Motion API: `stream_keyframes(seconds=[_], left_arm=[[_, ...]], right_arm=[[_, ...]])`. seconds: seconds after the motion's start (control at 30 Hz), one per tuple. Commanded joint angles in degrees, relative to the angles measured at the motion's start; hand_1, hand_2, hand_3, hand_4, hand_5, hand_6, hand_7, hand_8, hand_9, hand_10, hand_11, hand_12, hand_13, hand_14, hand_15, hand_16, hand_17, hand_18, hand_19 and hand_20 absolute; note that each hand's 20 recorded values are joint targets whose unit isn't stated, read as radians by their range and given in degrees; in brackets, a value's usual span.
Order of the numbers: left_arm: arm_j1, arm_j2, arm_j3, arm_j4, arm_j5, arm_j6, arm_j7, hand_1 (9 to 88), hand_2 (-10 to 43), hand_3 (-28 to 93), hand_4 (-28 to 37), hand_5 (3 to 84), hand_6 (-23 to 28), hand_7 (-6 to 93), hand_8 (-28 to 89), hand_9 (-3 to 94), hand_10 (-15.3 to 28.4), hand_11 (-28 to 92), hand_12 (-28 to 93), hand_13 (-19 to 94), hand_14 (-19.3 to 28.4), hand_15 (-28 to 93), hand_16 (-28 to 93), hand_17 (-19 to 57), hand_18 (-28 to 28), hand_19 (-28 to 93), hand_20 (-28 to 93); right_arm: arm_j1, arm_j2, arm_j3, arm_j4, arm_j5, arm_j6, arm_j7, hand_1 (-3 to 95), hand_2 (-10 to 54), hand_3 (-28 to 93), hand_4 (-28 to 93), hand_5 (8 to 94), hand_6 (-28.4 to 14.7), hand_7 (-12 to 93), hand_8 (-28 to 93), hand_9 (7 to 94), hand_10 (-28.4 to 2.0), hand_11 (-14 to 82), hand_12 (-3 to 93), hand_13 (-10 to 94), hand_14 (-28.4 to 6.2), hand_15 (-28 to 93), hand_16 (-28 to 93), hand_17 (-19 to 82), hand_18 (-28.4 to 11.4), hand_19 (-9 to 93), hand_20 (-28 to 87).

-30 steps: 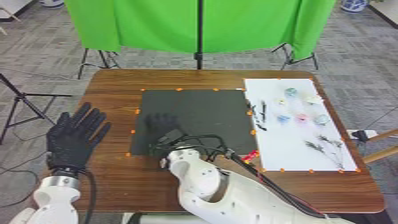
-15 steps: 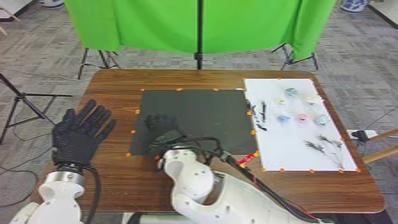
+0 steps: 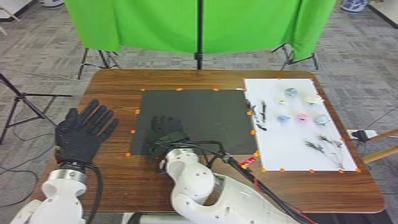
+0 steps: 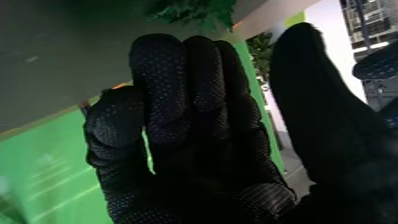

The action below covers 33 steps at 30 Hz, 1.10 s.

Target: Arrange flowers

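- Stock: flower heads lie apart from one another on the white sheet [image 3: 275, 132], right side of the bench [image 3: 120, 187]. Made out: pink bloom [image 3: 302, 117], blue bloom [image 3: 284, 118], white bloom [image 3: 314, 99], and others in pale tints.
- Greenery: leafy sprigs [image 3: 326, 148] lie on the sheet's near part; dark stems [image 3: 258, 114] lie along its left edge.
- Right hand [image 3: 171, 137]: over the near-left part of the dark mat [image 3: 200, 107]. Mostly closed, fingers curled, thumb held apart, holding a green leafy sprig.
- Left hand [image 3: 76, 143]: open, fingers spread, at the bench's left side, well apart from the flowers.
- Right wrist view: green foliage [image 4: 191, 11] beyond the fingertips (cannot match it to a particular sprig).
- Progress, judged: very early. The blooms read as laid-out supply, sorted roughly from the greenery, rather than a composed group.
- Done: no grouping of bloom with stem can be made out (small pieces, so this is tentative).
- Left: choosing, picking up and placing, essentially the whole job. Which piece comes next, and where the finished arrangement belongs, cannot be told.
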Motion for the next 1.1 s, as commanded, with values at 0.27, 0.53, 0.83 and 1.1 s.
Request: stream_keyframes(seconds=[0.27,0.53,0.83,1.1], left_arm=[[5.8,-2.87,-3.45,-0.95,-0.82,-0.77,1.14,26.9,12.4,75,-27.7,44.8,7.5,18.3,-9,39.3,15.7,26,15,26,15.0,40,-4,-5.3,15.0,36,18],[8.7,-4.80,-5.68,-2.18,-0.60,-0.53,1.62,26.7,12.2,75,-27.8,44.7,7.5,18.4,-9,39.3,15.7,26,15,26,15.0,40,-4,-5.3,15.1,36,18],[9.7,-5.27,-5.59,-3.10,-0.85,-1.14,1.78,26.7,12.3,75,-28.0,44.7,7.4,18.4,-9,39.5,15.7,26,15,27,15.1,41,-4,-5.3,15.1,36,18],[10.2,-5.60,-6.09,-3.31,-1.77,-0.73,2.08,26.7,12.3,75,-28.1,44.7,7.4,18.4,-9,39.8,15.7,26,15,27,15.2,41,-4,-5.5,15.4,37,19]], right_arm=[[-3.4,3.7,10.7,-8.5,-1.7,2.7,-1.3,43.4,-9.5,70,-28,57.8,-8.7,20,-8,70.6,-18.5,43.5,30.5,70,-14.5,59,27,43,-25.2,93,32],[-9.0,19.3,23.1,-19.2,1.4,5.4,5.7,45.5,-9.5,70,-28,55.2,-9.3,14,-7,69.8,-19.3,35.2,26.8,68,-14.8,58,26,42,-25.5,93,30],[-32.4,33.6,49.3,-29.8,-3.0,3.2,14.3,45.9,-9.5,69,-26,57.0,-9.1,13,-7,69.7,-20.3,27.0,23.2,68,-15.3,57,26,43,-25.5,93,34],[-42.7,34.1,62.4,-31.5,1.1,-6.1,17.7,41.8,-9.5,65,-24,55.7,-9.7,12,-7,61.9,-22.8,19.9,21.2,59,-17.7,56,24,38,-26.2,92,33]])
